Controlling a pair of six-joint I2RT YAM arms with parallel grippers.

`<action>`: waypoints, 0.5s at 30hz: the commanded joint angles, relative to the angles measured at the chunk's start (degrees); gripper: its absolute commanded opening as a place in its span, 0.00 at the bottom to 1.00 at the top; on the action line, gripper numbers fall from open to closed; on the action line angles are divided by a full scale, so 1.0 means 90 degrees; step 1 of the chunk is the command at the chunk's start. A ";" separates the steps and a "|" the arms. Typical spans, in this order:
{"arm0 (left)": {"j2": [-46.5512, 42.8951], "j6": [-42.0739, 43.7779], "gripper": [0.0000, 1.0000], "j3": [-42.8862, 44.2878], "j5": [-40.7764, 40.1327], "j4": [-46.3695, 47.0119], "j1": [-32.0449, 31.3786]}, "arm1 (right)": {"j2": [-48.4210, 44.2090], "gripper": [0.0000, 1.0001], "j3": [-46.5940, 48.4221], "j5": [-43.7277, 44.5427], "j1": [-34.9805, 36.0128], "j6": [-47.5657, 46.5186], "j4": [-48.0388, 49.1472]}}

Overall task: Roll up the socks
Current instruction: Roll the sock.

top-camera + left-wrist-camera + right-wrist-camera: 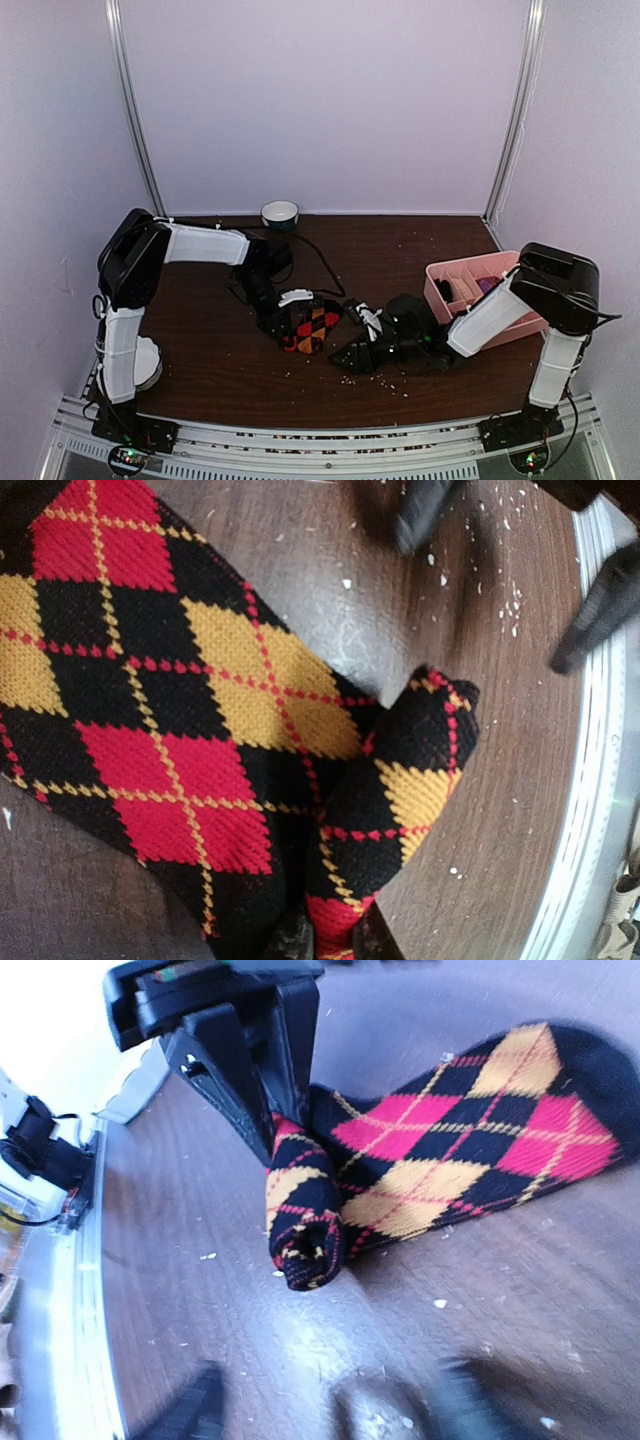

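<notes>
While the left tool (268, 1132) pinched the rolled end of the argyle sock (470, 1130) at mid-counter (220, 360), the sock's flat length trailed off beyond the roll, away from the right tool (330, 1405), which hovered near that roll, spread wide and holding nothing.

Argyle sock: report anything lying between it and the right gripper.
Nothing visible does. Only bare table with crumbs separates the open right gripper from the argyle sock, whose folded end the left gripper pinches.
</notes>
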 commanded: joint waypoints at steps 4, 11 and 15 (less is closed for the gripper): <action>0.0433 0.0130 0.11 0.0274 -0.0432 -0.0728 -0.0177 | -0.0991 1.00 -0.0371 0.2980 0.0542 -0.1083 -0.1730; 0.0662 0.0157 0.11 0.0519 -0.0573 -0.1005 -0.0318 | -0.1441 0.99 -0.1038 0.2694 -0.0061 -0.0071 -0.0472; 0.0828 0.0174 0.11 0.0715 -0.0675 -0.1277 -0.0389 | -0.1397 0.99 -0.0064 0.4438 0.1056 -0.1553 -0.2450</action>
